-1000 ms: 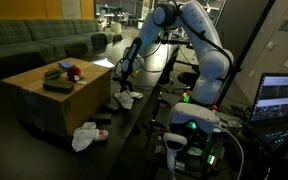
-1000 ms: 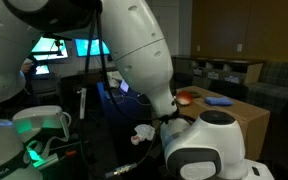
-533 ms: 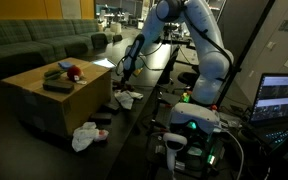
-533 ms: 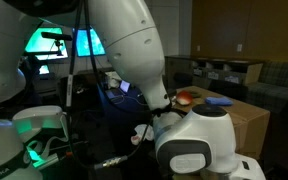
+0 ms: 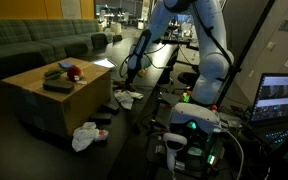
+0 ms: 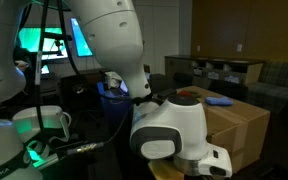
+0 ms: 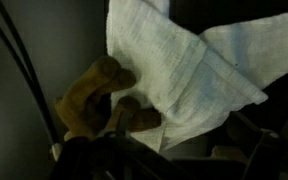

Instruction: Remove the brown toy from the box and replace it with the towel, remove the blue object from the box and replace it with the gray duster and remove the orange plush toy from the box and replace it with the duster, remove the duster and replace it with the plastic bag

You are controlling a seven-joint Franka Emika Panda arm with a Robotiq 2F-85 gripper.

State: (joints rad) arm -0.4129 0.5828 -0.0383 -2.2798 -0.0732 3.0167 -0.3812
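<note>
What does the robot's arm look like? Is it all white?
Mostly. The arm is fat, rounded, glossy white tubes with dark rings at the joints and a round grey cap on one joint. Its hand is small and black. A green light glows by its base.

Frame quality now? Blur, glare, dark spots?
Wrist view: dim and soft, towel bright, brown toy murky. In an exterior view the room is dark, a monitor glowing; in an exterior view the near arm looms large, fairly sharp.
</note>
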